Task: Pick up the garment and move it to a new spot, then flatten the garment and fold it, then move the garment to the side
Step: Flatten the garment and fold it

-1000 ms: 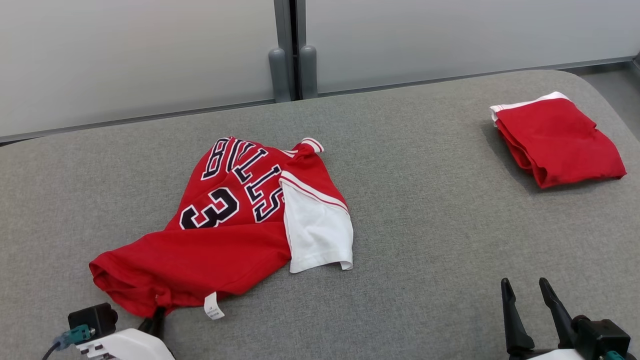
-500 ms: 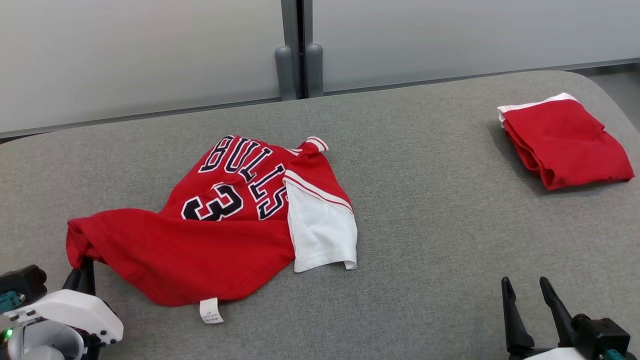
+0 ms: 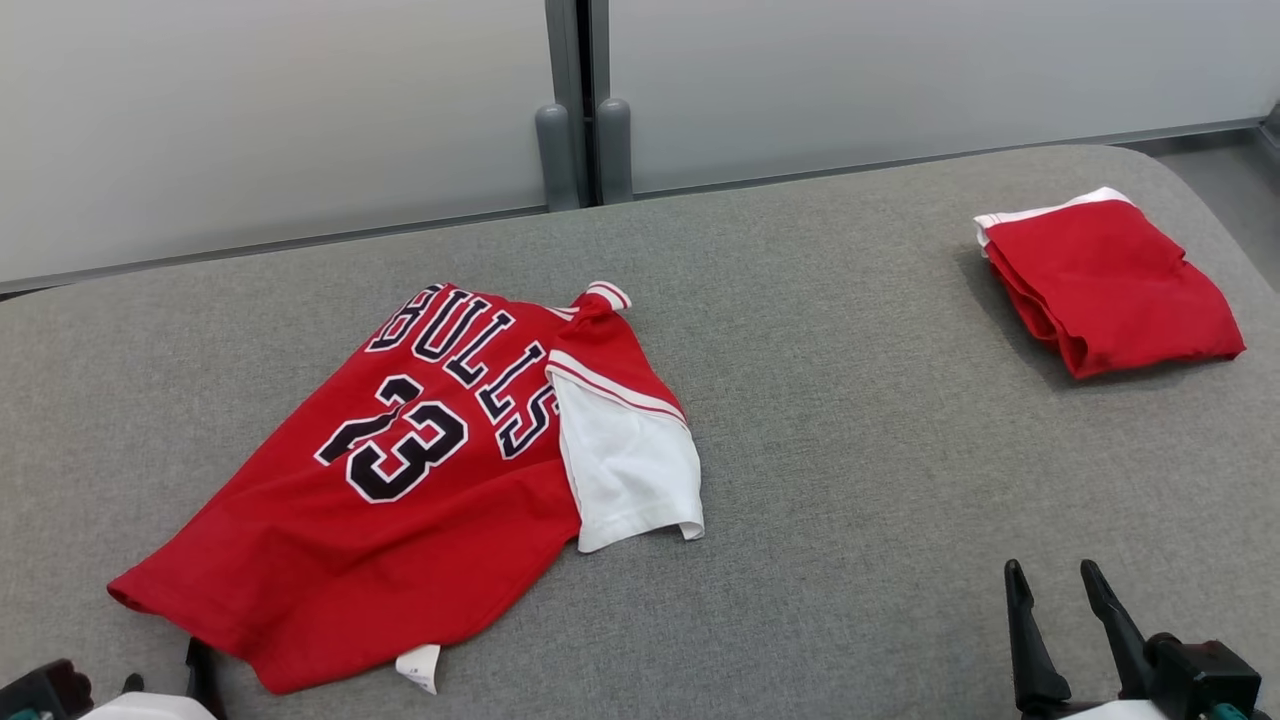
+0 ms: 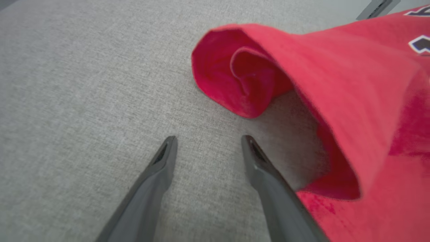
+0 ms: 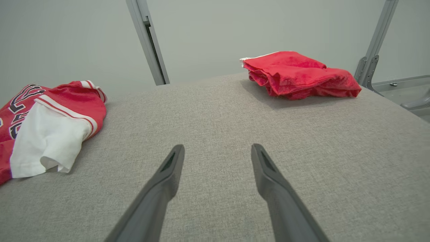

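The jersey (image 3: 400, 470) lies crooked toward the tabletop's (image 3: 850, 450) near left corner, its hem curled just ahead of the left gripper (image 4: 209, 137). Both it and the right gripper (image 5: 217, 146) have jaws spread and empty. Pinching that curl could catch both layers and drag creases in.

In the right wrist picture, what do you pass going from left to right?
First the jersey → grey post → folded red cloth.

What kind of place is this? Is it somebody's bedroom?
Probably a lab or test room, not a bedroom: a big grey fabric-covered table, plain pale wall panels, and a red number 23 basketball jersey spread out on the table.
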Tool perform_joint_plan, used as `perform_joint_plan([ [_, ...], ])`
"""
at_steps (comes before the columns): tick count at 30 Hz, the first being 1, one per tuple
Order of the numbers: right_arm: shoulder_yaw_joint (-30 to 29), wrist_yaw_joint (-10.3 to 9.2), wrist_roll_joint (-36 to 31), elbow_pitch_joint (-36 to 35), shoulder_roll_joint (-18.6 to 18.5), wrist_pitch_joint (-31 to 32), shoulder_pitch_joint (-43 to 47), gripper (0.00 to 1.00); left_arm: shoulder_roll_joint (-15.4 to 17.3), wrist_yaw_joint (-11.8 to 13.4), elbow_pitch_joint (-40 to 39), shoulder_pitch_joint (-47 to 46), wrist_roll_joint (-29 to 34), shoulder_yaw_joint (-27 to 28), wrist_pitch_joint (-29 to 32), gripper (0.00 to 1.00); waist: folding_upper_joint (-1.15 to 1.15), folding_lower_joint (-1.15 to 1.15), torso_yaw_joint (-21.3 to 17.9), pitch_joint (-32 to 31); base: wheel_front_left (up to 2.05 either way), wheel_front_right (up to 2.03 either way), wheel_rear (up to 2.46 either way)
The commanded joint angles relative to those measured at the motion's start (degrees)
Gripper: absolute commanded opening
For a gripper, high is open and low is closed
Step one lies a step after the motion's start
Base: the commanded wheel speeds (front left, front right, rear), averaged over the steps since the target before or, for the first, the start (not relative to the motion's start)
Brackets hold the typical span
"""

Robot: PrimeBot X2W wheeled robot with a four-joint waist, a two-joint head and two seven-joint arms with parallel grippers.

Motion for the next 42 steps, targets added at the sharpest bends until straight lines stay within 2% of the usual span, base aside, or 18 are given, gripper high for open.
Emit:
perform_joint_plan([
  [1,-0.25,0.01,-0.08,-0.17,-0.35,-0.27,0.38,1.00,-1.39,0.24,-0.69,2.89,-1.29,-0.14,1.35,1.00,0.00,0.00,-0.16,-0.01,0.00,0.00,0.00],
  [5,-0.15,0.00,0.02,-0.38,-0.36,-0.27,0.47,1.00,-3.88,-0.18,-10.09,7.96,-4.67,0.90,2.14,1.00,0.00,0.00,-0.63,0.06,0.00,0.00,0.00],
  [9,0.08,0.01,0.35,-0.40,-0.36,-0.28,0.52,1.00,-4.53,0.17,-20.10,11.05,-6.52,0.56,4.19,1.00,0.00,0.00,-0.46,0.37,0.00,0.00,0.00],
  [12,0.71,0.01,0.45,-0.36,-0.35,-0.28,0.03,1.00,-3.12,1.45,-22.05,10.57,-5.39,-0.26,5.98,1.00,0.00,0.00,-0.47,0.82,0.00,0.00,0.00],
  [17,1.35,0.00,0.11,-0.13,-0.37,-0.27,-1.10,1.00,-2.90,-0.42,-20.75,7.61,-5.43,-1.78,7.99,1.00,0.00,0.00,-1.20,1.48,0.00,0.00,0.00],
  [18,1.19,0.00,-0.09,-0.09,-0.37,-0.27,-1.08,1.00,-3.13,-1.46,-20.62,7.01,-5.81,-1.99,7.98,0.92,0.00,0.00,-1.35,1.53,0.00,0.00,0.00],
  [19,1.05,0.01,-0.18,-0.09,-0.37,-0.27,-1.08,1.00,-3.43,-2.56,-20.33,6.52,-6.52,-2.12,8.36,0.44,0.00,0.00,-1.48,1.59,0.00,0.00,0.00],
  [20,0.91,0.00,-0.27,-0.09,-0.37,-0.27,-1.00,1.00,-3.44,-3.52,-19.86,6.14,-6.92,-2.16,8.49,0.00,0.00,0.00,-1.58,1.60,0.00,0.00,0.00],
  [26,0.89,0.01,-0.21,0.40,-0.36,-0.27,-0.30,1.00,-3.99,-7.47,-19.67,4.67,-8.55,-1.22,6.40,0.00,0.00,0.00,-2.09,0.78,0.00,0.00,0.00],
  [31,0.39,0.00,-0.36,0.45,-0.37,-0.27,0.76,1.00,-4.67,-8.61,-28.87,9.21,-11.84,0.88,5.57,0.00,0.00,0.00,-1.75,-0.76,0.00,0.00,0.00],
  [35,-0.05,0.01,-0.59,0.21,-0.35,-0.27,1.40,1.00,-4.20,-7.62,-39.91,14.78,-14.07,1.54,6.95,0.00,0.00,0.00,-0.80,-1.42,0.00,0.00,0.00],
  [36,-0.05,0.01,-0.59,0.21,-0.35,-0.27,1.40,1.00,-4.20,-7.62,-39.91,14.78,-14.07,1.54,6.95,0.00,0.00,0.00,-0.80,-1.42,0.00,0.00,0.00],
  [42,-0.34,0.00,-0.91,0.16,-0.38,-0.28,1.63,1.00,-4.47,-5.68,-54.65,23.61,-17.13,0.55,9.38,0.00,0.00,0.00,0.18,-1.89,0.00,0.00,0.00],
])
